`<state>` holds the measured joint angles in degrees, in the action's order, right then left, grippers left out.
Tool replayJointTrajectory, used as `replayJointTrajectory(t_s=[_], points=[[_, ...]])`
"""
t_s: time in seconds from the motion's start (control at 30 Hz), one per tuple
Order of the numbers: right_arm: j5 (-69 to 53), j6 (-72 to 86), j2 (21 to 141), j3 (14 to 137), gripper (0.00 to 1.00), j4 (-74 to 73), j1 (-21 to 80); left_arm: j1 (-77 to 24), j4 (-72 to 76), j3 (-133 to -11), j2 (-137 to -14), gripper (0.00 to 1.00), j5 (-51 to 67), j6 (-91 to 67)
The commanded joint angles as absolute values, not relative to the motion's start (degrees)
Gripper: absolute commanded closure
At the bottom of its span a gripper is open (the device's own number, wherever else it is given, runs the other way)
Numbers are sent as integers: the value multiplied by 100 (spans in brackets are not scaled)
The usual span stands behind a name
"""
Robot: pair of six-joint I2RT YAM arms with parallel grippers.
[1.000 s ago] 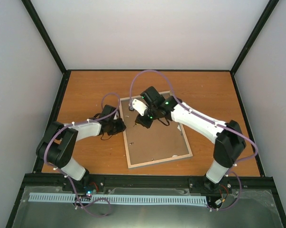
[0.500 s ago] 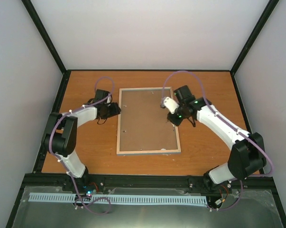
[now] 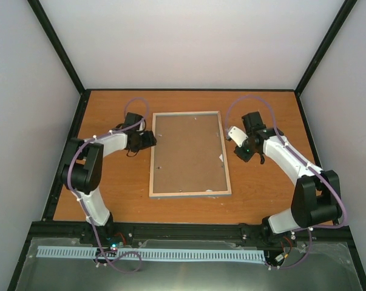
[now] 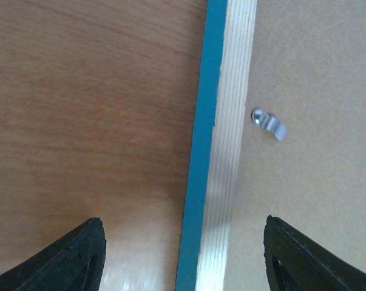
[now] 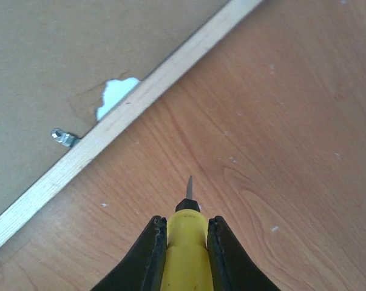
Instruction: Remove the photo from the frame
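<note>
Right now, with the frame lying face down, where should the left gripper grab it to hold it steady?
Probably the left long rail, from straight above: the frame lies flat, and the open left gripper straddles that narrow edge, one finger over the table and one over the backing board.

Light: bright, even, coming from overhead. Shadows: faint soft ones are lying on the table (image 3: 110, 188) beneath the arms (image 3: 286, 159). Glare: pale sheen is showing low in the left wrist view. Focus: frame (image 4: 231, 121) edge and yellow tool (image 5: 186, 248) are reading crisp.
</note>
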<state>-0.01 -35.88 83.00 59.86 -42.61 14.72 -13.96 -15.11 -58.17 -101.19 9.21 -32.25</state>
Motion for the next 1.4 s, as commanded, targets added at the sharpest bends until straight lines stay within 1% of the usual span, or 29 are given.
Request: replayJointTrajectory(t_s=[0.0,0.4,0.53,0.63,0.83,0.9,1.03,1.2,1.37], points=[[-657,-4041,8401,6033,97,-4655,1487,-1409,-1568,-6460,-10598,29,1073,-3259],[-1891,-4442,8229,5985,97,-5798,2019,-1415,-1528,-7245,-11427,30,1556,-3080],[-2262,-4397,8132,5923,97,-6034,2438,-1445,-1334,-7461,-11632,30,2021,-2866],[-2370,-4264,8058,5889,97,-6117,2880,-1533,-1303,-7806,-11854,33,2346,-2753],[-2547,-3909,8059,5957,97,-6015,3616,-2033,-1598,-8924,-12568,37,2779,-2483],[-2579,-3820,8144,5997,97,-5952,3748,-2228,-1778,-9360,-12868,37,2803,-2413],[-2659,-3632,8276,6067,97,-5772,3998,-2457,-1847,-9833,-13164,37,3005,-2498],[-2739,-3326,8428,6234,97,-5423,4382,-2690,-1909,-9993,-13309,38,3243,-2532],[-2711,-3197,8744,6573,97,-5248,4769,-2875,-1893,-9759,-13131,39,3313,-2526]])
